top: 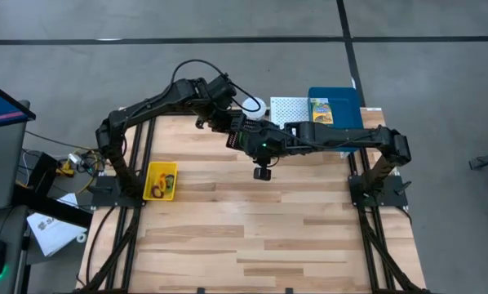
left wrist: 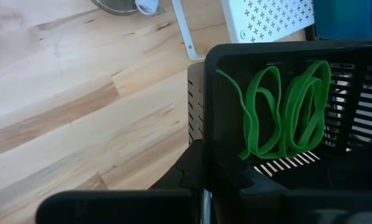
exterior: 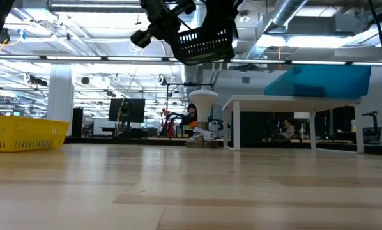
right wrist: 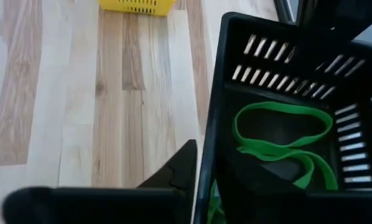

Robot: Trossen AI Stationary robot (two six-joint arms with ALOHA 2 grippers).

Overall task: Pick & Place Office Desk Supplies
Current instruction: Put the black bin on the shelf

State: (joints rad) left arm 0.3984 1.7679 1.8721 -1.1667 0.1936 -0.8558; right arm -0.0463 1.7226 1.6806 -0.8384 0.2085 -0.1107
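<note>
The black mesh basket point(exterior: 204, 41) hangs high above the table's far middle, held between both arms; the high view shows it point(top: 252, 135) under the two wrists. Several green loops point(left wrist: 285, 112) lie inside it, on its floor and against a slotted wall point(right wrist: 279, 134). My left gripper point(left wrist: 204, 193) and my right gripper point(right wrist: 201, 186) are each shut on a wall of the basket. A yellow bin point(top: 160, 180) with small orange and yellow pieces stands at the table's left. The blue tray point(top: 335, 106), with a green-yellow packet point(top: 321, 110) in it, rests at the far right. My left gripper pinches one wall of the basket at its top rim point(left wrist: 206, 93), one finger outside point(left wrist: 186, 177) and one inside. The fingers slant down from above. The basket is lifted clear of the table. My right gripper has another wall's top rim point(right wrist: 211, 112) between its fingers, one finger outside point(right wrist: 176, 174), the other inside and mostly hidden by the wall. It comes slanting down from the table's right side. The basket hangs clear, tilted toward the camera.
A white perforated stand point(top: 289, 110) is at the far edge beside the blue tray, and a white ball-topped object point(top: 256, 106) is left of it. The wooden tabletop point(top: 252, 229) lies bare from the middle toward the near edge.
</note>
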